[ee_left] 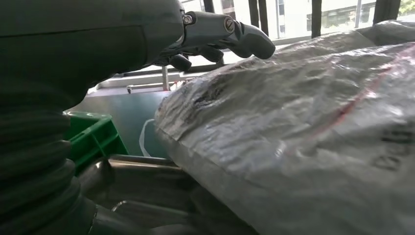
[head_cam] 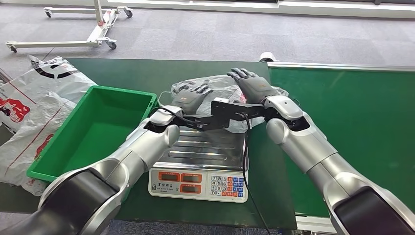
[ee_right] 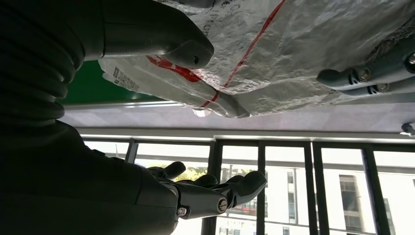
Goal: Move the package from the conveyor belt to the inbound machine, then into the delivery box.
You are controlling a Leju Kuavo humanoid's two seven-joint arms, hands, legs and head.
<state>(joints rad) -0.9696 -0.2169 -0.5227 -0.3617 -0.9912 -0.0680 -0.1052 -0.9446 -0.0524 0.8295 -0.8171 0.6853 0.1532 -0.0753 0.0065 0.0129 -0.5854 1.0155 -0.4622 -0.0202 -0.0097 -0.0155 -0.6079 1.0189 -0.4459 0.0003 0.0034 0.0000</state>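
Note:
The package (head_cam: 222, 86), a crumpled grey plastic bag with a red stripe, lies across the far end of the scale's steel platter (head_cam: 210, 147). My left hand (head_cam: 190, 96) lies over its left part with fingers stretched out. In the left wrist view those fingers (ee_left: 230, 36) reach over the bag (ee_left: 303, 137), with the platter (ee_left: 142, 171) beneath. My right hand (head_cam: 253, 85) is flat over the bag's right part. In the right wrist view its thumb (ee_right: 166, 36) sits against the bag (ee_right: 303, 44), while its fingers (ee_right: 220, 191) stand apart from it.
The scale's display and keypad (head_cam: 198, 183) face me at the near edge. A green bin (head_cam: 122, 100) stands left of the scale. More grey bags (head_cam: 39, 93) lie at the far left. The green conveyor belt (head_cam: 342, 122) runs on the right. A wheeled frame (head_cam: 98, 34) stands on the floor behind.

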